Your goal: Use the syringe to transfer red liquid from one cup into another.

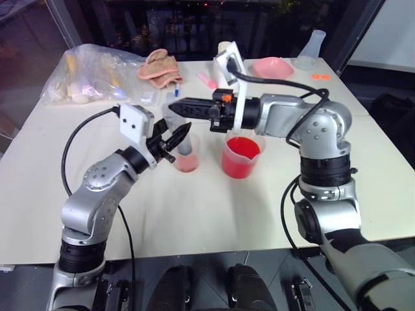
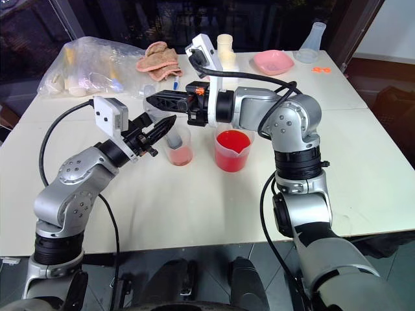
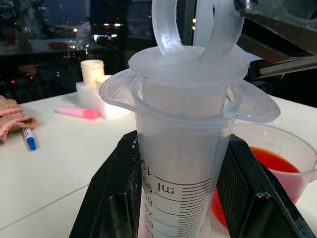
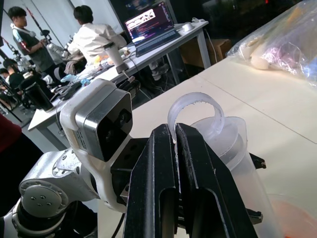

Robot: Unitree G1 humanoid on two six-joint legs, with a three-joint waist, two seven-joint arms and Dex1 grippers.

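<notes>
A pale counter (image 1: 194, 214) carries the spouted beaker (image 1: 241, 156) of red liquid (image 1: 242, 146) beside the smaller cup (image 1: 187, 157); farther back lie a plastic bag (image 1: 97, 74), crumpled pinkish cloth (image 1: 159, 65), pink dish (image 1: 272, 66) and, seemingly, a clear flask (image 1: 312, 49)
</notes>
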